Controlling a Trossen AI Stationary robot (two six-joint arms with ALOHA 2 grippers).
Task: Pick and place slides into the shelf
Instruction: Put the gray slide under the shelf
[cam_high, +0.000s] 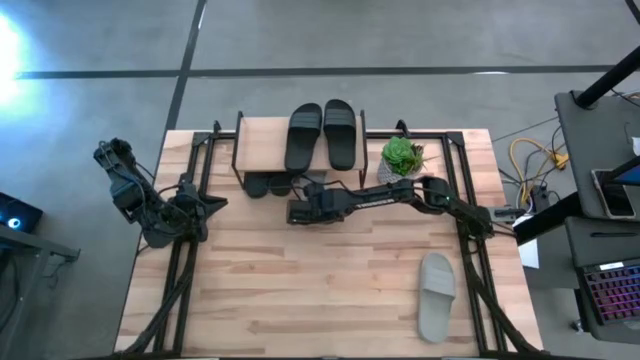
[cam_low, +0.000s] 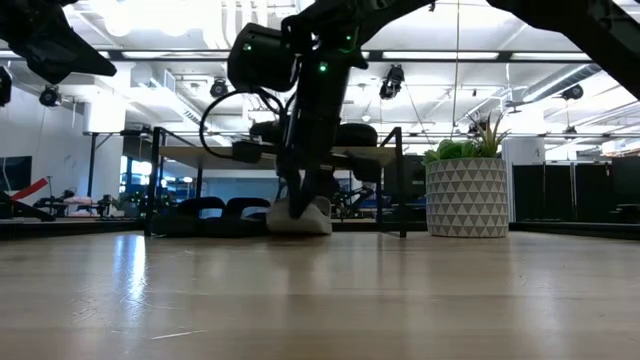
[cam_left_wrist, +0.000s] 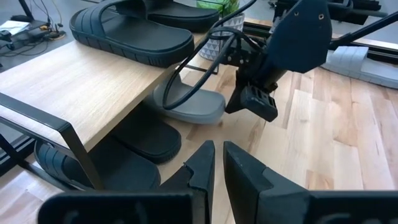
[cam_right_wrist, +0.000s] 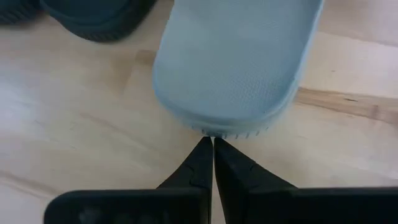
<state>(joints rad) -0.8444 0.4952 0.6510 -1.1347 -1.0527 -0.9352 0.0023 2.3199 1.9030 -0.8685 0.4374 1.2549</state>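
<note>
The shelf (cam_high: 262, 145) stands at the table's far edge. Two black slides (cam_high: 303, 135) (cam_high: 340, 132) lie on its plank top. Two more black slides (cam_left_wrist: 146, 134) (cam_left_wrist: 93, 165) lie on the table under it. A light grey slide (cam_left_wrist: 189, 102) lies flat beside them, its far part under the shelf. My right gripper (cam_right_wrist: 212, 144) is shut, its tips at that slide's near end. A second grey slide (cam_high: 437, 295) lies near the table's right front. My left gripper (cam_left_wrist: 217, 158) is shut and waits at the table's left, touching nothing. My right gripper has its shut fingertips (cam_right_wrist: 205, 149) against the rim of the grey slide's near end (cam_right_wrist: 214, 129), at its middle. The fingers slant down from the table's near right side and point along the slide. The slide lies sole-down on the table.
A potted plant (cam_high: 400, 158) in a white patterned pot stands right of the shelf. Black frame rails (cam_high: 470, 230) run along the table's left and right sides. Bare wood (cam_high: 320, 290) stretches in front of the shelf. A desk with a laptop (cam_high: 610, 290) stands off the table's right.
</note>
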